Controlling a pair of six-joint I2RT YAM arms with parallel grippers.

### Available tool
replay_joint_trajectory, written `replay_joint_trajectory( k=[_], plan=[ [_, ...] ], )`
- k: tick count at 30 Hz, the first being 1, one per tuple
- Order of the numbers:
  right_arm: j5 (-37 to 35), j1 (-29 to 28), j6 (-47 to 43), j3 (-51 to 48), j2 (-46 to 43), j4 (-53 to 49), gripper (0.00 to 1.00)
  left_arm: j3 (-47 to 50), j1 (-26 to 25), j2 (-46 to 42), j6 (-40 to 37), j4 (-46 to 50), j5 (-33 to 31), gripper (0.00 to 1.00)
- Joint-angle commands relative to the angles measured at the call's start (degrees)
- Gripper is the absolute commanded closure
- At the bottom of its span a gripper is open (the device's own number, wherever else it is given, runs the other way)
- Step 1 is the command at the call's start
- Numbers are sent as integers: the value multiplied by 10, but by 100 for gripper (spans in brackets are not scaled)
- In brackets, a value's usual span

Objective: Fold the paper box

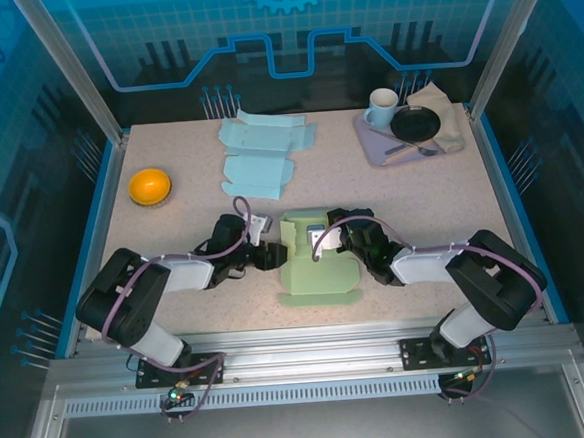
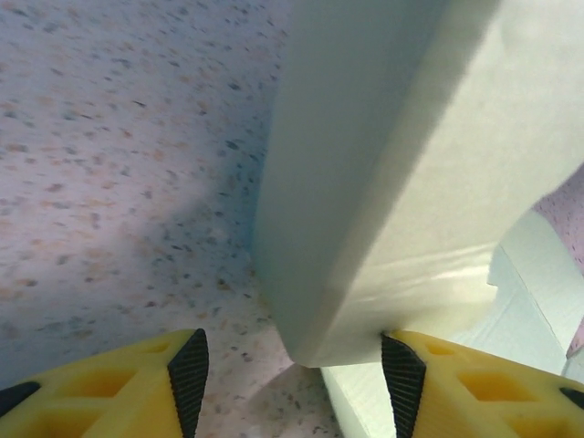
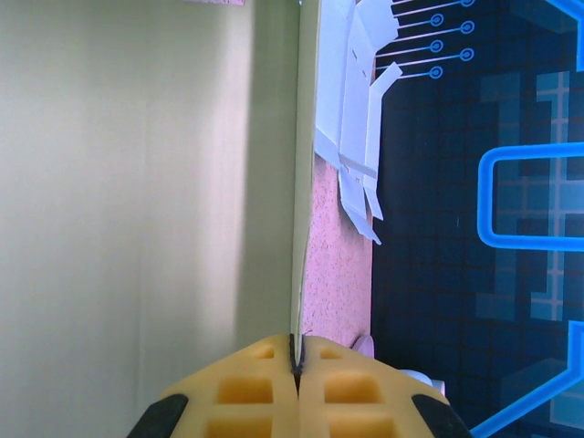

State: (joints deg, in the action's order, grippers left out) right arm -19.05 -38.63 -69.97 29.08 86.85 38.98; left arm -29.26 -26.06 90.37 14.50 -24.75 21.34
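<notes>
Near the front middle of the table [image 1: 421, 200], the green paper box [image 1: 321, 272] lies between the two hands. The left hand [image 1: 271, 252] stands half open astride a raised flap, one finger [image 2: 401, 379] touching it, the other apart. The right hand [image 1: 335, 238] is closed, pinching a thin upright panel's edge.
</notes>
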Motion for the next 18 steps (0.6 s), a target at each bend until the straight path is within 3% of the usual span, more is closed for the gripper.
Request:
replay_joint_trajectory(
  k=[1, 18],
  plan=[
    [3, -5, -8, -8, -1, -5, 100, -25, -16, 9, -15, -13, 15, 39],
    [-23, -46, -51, -31, -14, 38, 100, -88, -31, 46, -30, 64, -78, 39]
  ],
)
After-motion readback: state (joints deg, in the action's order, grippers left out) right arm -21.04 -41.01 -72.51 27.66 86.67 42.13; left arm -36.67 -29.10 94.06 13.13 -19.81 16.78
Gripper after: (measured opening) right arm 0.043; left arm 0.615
